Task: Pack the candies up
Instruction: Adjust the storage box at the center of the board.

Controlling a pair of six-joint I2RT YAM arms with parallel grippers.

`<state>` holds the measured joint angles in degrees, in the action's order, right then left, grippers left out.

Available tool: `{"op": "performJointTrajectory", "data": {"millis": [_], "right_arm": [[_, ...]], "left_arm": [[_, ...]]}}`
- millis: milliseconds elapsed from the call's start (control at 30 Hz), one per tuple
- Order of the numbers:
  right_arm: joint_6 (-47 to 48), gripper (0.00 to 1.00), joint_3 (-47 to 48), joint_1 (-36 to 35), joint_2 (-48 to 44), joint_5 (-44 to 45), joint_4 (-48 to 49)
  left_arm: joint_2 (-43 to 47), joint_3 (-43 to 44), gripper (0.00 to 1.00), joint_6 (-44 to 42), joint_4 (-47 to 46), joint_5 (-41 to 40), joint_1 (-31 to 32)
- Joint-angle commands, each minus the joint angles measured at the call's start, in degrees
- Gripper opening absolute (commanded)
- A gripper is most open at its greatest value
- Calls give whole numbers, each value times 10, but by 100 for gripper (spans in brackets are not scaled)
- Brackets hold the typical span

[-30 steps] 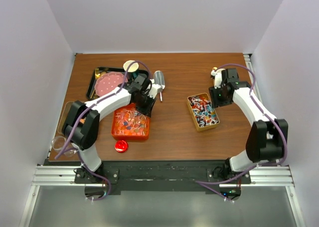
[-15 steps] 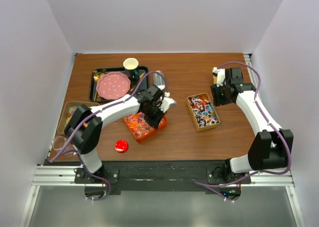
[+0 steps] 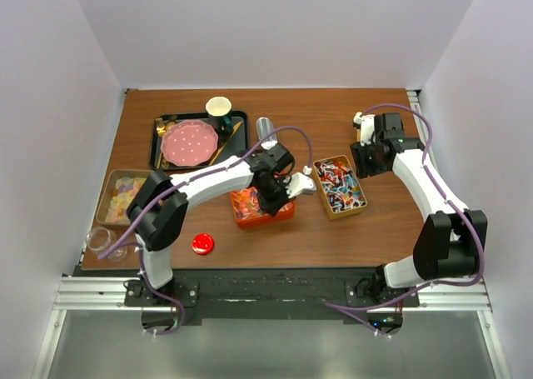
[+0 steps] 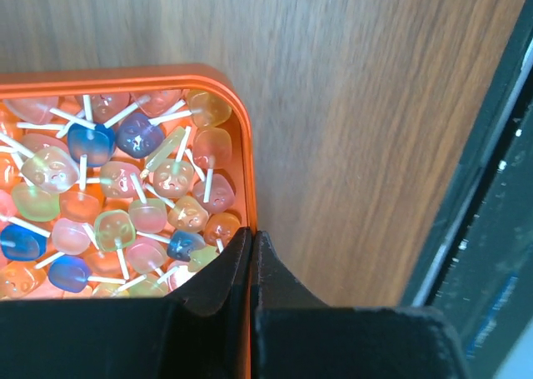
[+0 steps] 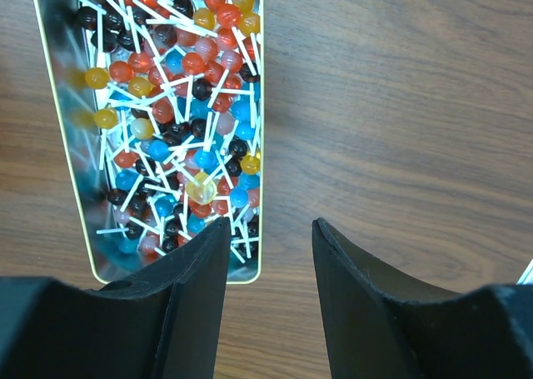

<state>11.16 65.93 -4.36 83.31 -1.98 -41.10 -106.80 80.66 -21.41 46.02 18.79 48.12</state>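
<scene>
Orange metal frames most of the work here: the orange tin [image 4: 166,72] sits near the middle of the worktop [image 3: 366,237], open and heaped with candies [image 4: 125,196] on thin white sticks. The left claw [image 4: 251,237] is pinched fully closed on the tin's rim at one corner. Just to its right lies a gold tin [image 5: 260,146], also open and full of darker red, blue and orange candies. The right claw [image 5: 271,225] hangs just right of that tin with its jaws about half apart and nothing between them. A clear tub [image 3: 106,197] of pastel sweets [image 3: 125,194] sits at the far left edge.

I'd judge the packing barely begun. Every sweet in view lies loose in an open container, no lid is on anything, and which container they are meant to end up in I cannot tell.

The orange tin's long side runs roughly left to right across the worktop. The gold tin's long axis runs far to near, with its near end swung rightward. Inside both, the sticks point every which way.
</scene>
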Motion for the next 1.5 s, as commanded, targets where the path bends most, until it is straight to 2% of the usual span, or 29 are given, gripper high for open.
{"op": "performJointTrajectory", "data": {"millis": [0,400,733,767,867,933,967,1067,1233,1333,1367,1467], "right_arm": [[-2,48,22,11,-4,20,18],[-33,48,33,42,23,3,12],[-43,47,54,41,51,-12,2],[-44,48,60,42,55,-13,-1],[-40,48,68,42,55,-17,-7],[-38,47,73,42,52,-18,-9],[-38,48,76,42,51,-21,-11],[-41,48,86,42,51,-36,-17],[-34,48,90,42,37,-65,-14],[-31,50,80,42,27,-84,-4],[-31,50,75,42,26,-89,-1],[-36,50,79,43,35,-104,-4]], "left_arm": [[-37,53,0,-94,-20,9,9],[-67,78,0,-155,-89,36,17],[-74,85,1,-101,-196,50,36],[-73,88,18,-96,-196,45,36],[-66,123,40,-73,-153,19,32],[-56,149,47,-54,-113,19,18],[-38,165,58,-44,-83,20,-1],[25,155,70,-3,-59,20,-49],[134,67,74,51,-15,-119,-111],[220,-25,75,52,17,-176,-184],[233,-64,75,52,21,-187,-235],[260,-109,72,43,49,-186,-342]]}}
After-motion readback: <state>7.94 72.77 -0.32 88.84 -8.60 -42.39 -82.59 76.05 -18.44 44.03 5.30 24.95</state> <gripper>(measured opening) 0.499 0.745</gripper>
